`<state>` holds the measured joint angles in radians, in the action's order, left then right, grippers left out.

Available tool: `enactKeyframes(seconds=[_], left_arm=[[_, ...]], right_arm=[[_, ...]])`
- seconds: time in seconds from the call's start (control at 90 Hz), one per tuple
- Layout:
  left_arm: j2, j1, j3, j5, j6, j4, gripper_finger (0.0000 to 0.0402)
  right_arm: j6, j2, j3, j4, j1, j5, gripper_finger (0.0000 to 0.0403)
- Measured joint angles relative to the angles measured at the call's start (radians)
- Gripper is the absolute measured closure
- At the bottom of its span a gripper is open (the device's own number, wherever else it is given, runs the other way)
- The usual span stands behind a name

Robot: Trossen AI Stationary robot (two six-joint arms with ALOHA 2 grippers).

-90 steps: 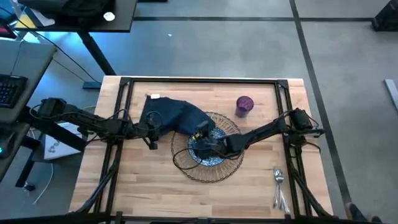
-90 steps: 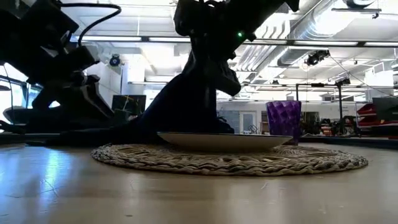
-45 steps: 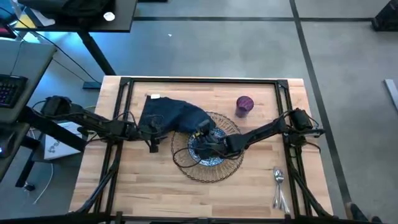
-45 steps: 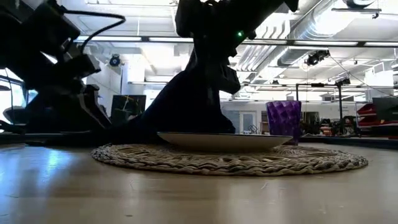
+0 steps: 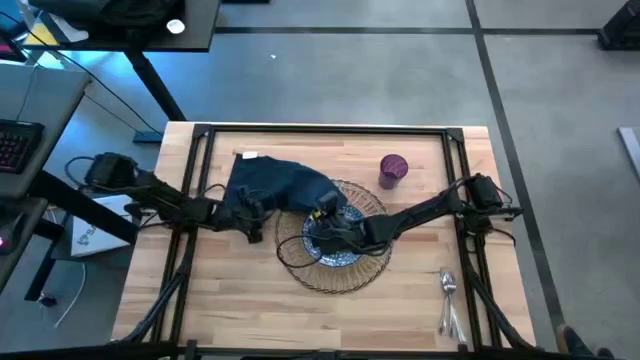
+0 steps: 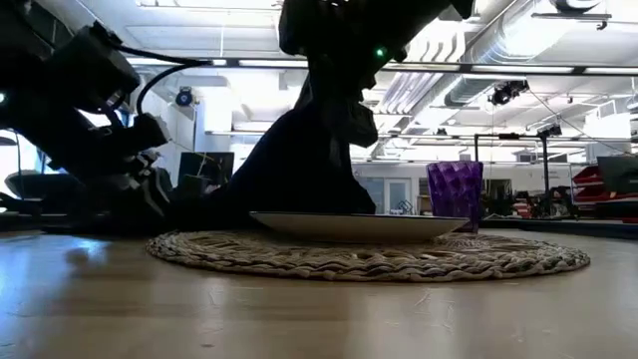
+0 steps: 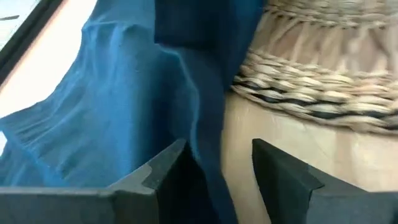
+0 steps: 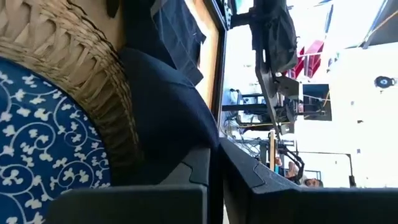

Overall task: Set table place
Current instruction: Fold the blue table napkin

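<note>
Table (image 5: 250, 300) under a ducted ceiling — right gripper (image 5: 325, 212) pinches the napkin (image 5: 270, 185), left gripper (image 5: 252, 207) parted.

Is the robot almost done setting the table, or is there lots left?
About halfway. Done: the plate sits on the wicker mat, and the purple cup stands beside it. In hand: the right gripper is shut on the navy napkin, lifting one end over the plate, while the left gripper is open at its other edge. Left: the cutlery lies near the table's right corner, away from the mat.
</note>
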<state>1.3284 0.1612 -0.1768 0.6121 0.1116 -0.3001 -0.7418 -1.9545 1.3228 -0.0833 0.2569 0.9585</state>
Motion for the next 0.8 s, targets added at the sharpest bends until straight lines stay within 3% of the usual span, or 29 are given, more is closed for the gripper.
enactKeyframes(seconds=[0.233, 0.444, 0.611, 0.8], left_arm=[[0.0, -0.001, 0.002, 0.071, -0.001, 0.023, 0.0392], [-0.076, 0.009, -0.033, 0.188, -0.004, 0.151, 0.0401], [-0.182, 0.029, -0.086, 0.27, -0.037, 0.31, 0.0401], [-0.285, 0.083, -0.127, 0.478, -0.064, 0.45, 0.0402]], right_arm=[[-0.002, 0.0, 0.0, 0.006, 0.003, 0.056, 0.0403], [0.014, 0.0, 0.0, 0.005, 0.015, 0.115, 0.0403], [0.132, 0.0, 0.0, -0.011, 0.026, 0.111, 0.0403], [0.179, 0.0, 0.0, -0.025, 0.038, 0.122, 0.0403]])
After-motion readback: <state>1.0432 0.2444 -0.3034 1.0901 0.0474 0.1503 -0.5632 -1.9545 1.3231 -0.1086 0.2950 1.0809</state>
